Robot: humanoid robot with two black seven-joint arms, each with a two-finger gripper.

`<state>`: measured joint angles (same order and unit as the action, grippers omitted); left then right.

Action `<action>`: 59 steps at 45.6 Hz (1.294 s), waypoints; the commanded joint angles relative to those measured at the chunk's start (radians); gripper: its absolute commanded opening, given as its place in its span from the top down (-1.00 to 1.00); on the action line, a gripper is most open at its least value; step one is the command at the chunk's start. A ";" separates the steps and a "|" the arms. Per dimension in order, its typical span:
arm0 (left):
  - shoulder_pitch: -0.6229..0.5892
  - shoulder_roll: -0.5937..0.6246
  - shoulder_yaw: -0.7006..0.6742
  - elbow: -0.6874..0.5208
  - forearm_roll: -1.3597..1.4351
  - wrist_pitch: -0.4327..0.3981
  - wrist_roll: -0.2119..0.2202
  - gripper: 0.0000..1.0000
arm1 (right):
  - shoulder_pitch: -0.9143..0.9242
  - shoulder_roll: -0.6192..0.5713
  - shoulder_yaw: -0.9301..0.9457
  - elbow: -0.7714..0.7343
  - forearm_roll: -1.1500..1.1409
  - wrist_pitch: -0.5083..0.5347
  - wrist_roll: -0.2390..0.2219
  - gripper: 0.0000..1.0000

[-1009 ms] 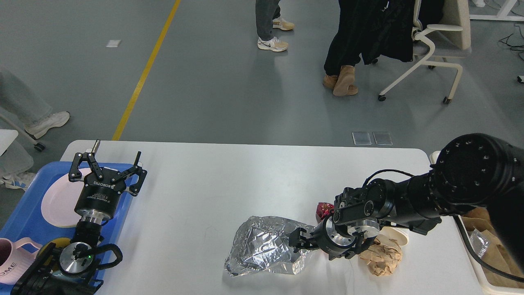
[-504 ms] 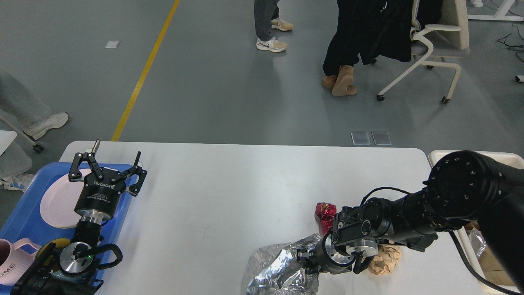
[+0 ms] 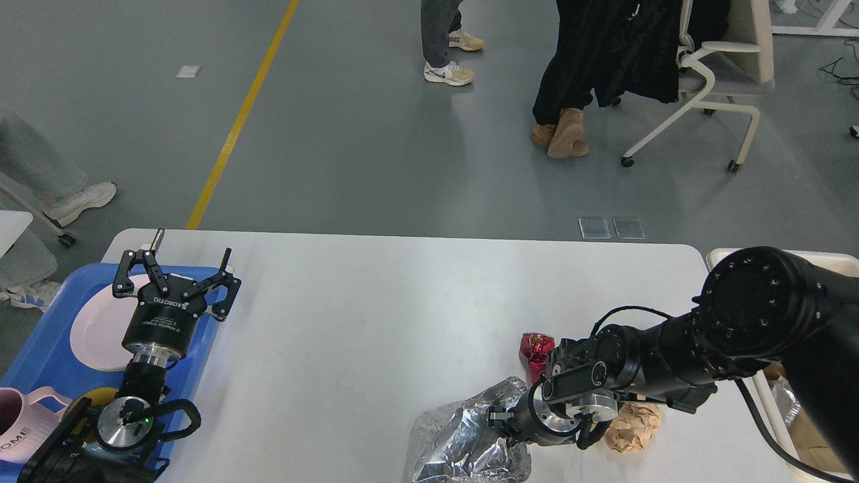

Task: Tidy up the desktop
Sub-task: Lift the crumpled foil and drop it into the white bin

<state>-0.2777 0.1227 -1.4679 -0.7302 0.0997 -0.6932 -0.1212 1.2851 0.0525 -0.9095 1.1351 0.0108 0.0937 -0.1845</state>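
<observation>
- A wide white desk (image 3: 376,302) with rounded corners fills the lower half of the view.
- The right gripper (image 3: 500,424) reaches in near the desk's front edge and is closed on a crumpled silver foil bag (image 3: 463,443), which runs off the bottom of the picture.
- A small red foil wrapper (image 3: 535,349) lies just behind that arm; a crumpled brown paper ball (image 3: 634,426) lies just beside it on the right.
- The left gripper (image 3: 178,265) hangs over the desk's left edge, fingers spread open and holding nothing.
- Beneath it sits a blue tray (image 3: 40,342) with a pale pink plate (image 3: 94,332) and a pink mug (image 3: 17,429).
- A cream bin (image 3: 718,255) stands past the desk's right edge.
</observation>
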 commanded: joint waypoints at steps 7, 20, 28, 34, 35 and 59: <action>0.000 0.000 0.000 0.000 0.000 0.000 0.000 -0.93 | 0.060 -0.011 -0.012 0.069 0.014 0.001 -0.009 1.00; 0.000 0.000 0.000 0.000 0.000 0.000 0.000 -0.93 | 0.373 -0.135 -0.017 0.373 0.063 0.006 -0.007 1.00; 0.000 0.000 0.000 0.000 0.000 0.000 0.000 -0.93 | 0.646 -0.192 -0.092 0.508 0.116 0.093 -0.007 1.00; 0.000 0.000 0.000 0.000 0.000 0.000 0.000 -0.93 | 0.891 -0.261 -0.204 0.551 0.146 0.297 -0.003 1.00; 0.000 0.000 0.000 0.000 0.000 0.000 0.000 -0.93 | 0.931 -0.269 -0.224 0.554 0.146 0.331 -0.001 1.00; 0.000 0.000 0.000 0.000 0.000 0.000 0.000 -0.93 | 1.240 -0.275 -0.512 0.598 0.121 0.531 0.158 1.00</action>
<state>-0.2777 0.1227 -1.4679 -0.7302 0.0997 -0.6931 -0.1212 2.5272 -0.2223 -1.3994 1.7349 0.1438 0.6333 -0.0404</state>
